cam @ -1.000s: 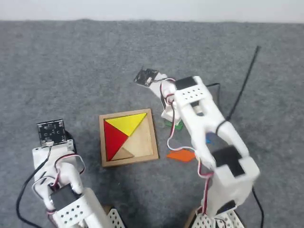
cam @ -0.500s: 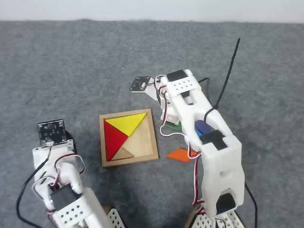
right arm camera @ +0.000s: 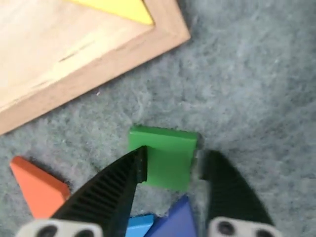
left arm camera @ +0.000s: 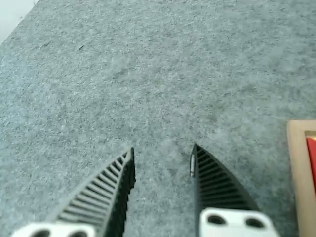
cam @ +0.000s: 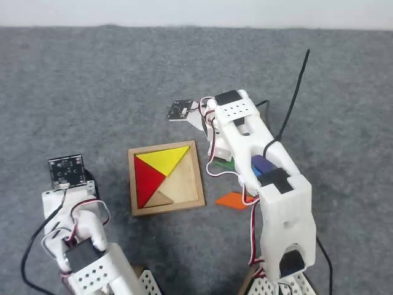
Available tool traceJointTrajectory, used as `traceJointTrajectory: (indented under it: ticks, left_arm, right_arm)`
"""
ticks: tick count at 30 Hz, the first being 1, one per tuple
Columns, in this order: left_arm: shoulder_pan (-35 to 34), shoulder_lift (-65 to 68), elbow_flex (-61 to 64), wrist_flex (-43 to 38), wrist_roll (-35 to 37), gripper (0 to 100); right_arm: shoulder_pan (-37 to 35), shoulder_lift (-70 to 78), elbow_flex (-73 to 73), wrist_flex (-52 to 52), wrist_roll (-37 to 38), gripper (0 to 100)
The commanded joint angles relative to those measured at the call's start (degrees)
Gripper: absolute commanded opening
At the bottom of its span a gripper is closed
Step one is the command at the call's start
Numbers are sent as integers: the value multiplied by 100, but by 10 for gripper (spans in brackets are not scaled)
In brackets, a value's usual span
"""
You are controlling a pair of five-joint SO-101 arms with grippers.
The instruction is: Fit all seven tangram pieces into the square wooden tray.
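Seen from above, a grey felt-covered counter (cam: 92, 80) carries the square wooden tray (cam: 131, 184) at the centre of the frame. The tray holds a yellow triangle (cam: 164, 160) along its top, a red triangle (cam: 147, 179) on its left and what looks like a small tan triangle (cam: 159, 198) at its bottom. The tray's right half is bare wood. My right fingers (right arm camera: 172, 157) are down just right of the tray, over a green square (right arm camera: 163, 145) lying flat on the counter. My right wrist view shows them part open and straddling the square, one ribbed finger against one edge and the other just beside the opposite edge, with nothing lifted. An orange piece (cam: 233, 200) lies off the tray's lower right corner. A dark blue piece (right arm camera: 173, 217) and a light blue piece (right arm camera: 136, 224) crowd the side of the square nearest my wrist. My left fingers (left arm camera: 162, 150) are part open and hold nothing, over bare counter at the lower left of the overhead frame. The step in hand, I judge, is gripping the green square. To do it well I should close evenly on its two parallel edges and keep low so the thin piece does not squirt out. I should then lift straight up, so the blue pieces are not dragged along. After that the square will likely need turning to suit the bare wood in the tray.
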Motion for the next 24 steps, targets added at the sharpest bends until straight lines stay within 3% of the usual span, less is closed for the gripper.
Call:
traceJointTrajectory:
  ticks: [1,12,19,24]
  left_arm:
    - [26,-141,-75,9,-53,177]
    - [26,-141,-75,9,-53,177]
    - [26,-141,-66,9,-53,177]
    - [26,-141,-66,9,-53,177]
  right_arm:
    - [13,66,-141,48,70,51]
    - [13,48,-607,813,-70,77]
    - [-4,-655,-299,716,-782,328]
    - [-251,-1516,862,338,-914,336]
